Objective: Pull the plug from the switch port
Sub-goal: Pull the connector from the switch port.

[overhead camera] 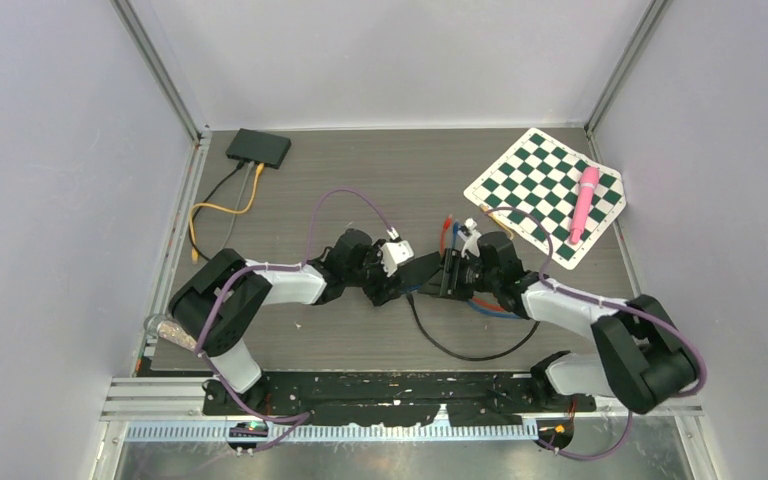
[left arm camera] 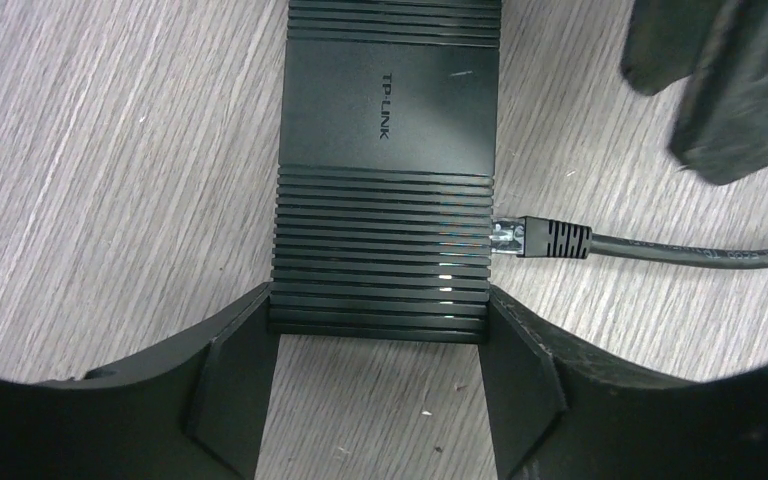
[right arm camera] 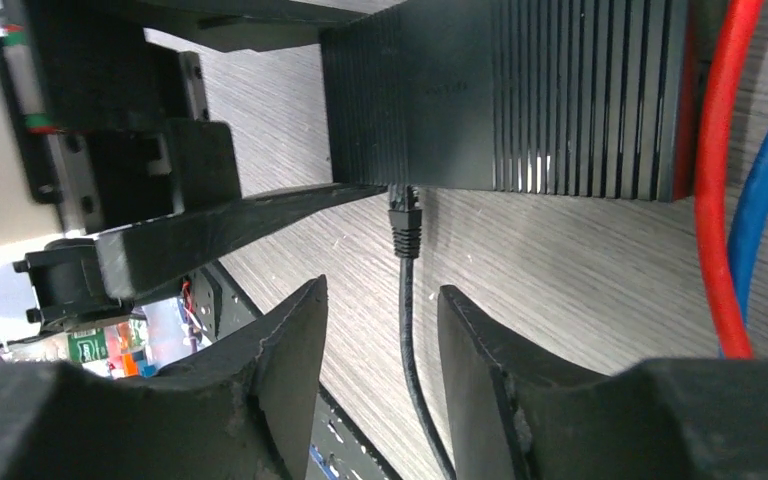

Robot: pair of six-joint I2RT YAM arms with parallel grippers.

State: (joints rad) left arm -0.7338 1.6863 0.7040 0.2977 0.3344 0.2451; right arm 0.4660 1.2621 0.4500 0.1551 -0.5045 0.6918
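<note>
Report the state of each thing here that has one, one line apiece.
switch: lying flat, gripped at both sides
plug: in the switch's port, not yet pulled
left pincer: shut on the switch
right pincer: open, near the cable but not yet around it, not gripping
pink pen: lying on the checkerboard

switch (left arm camera: 385,150): you see a black ribbed TP-LINK box lying flat, its near end held between the left gripper's (left arm camera: 378,400) fingers.
plug (left arm camera: 550,240): black boot with a clear tip, lying level, its tip at the switch's side port, just ahead of the right gripper (right arm camera: 380,330).
cable (left arm camera: 700,255): black; you see it run from the plug back, clear of the right gripper's spread fingers.
</note>
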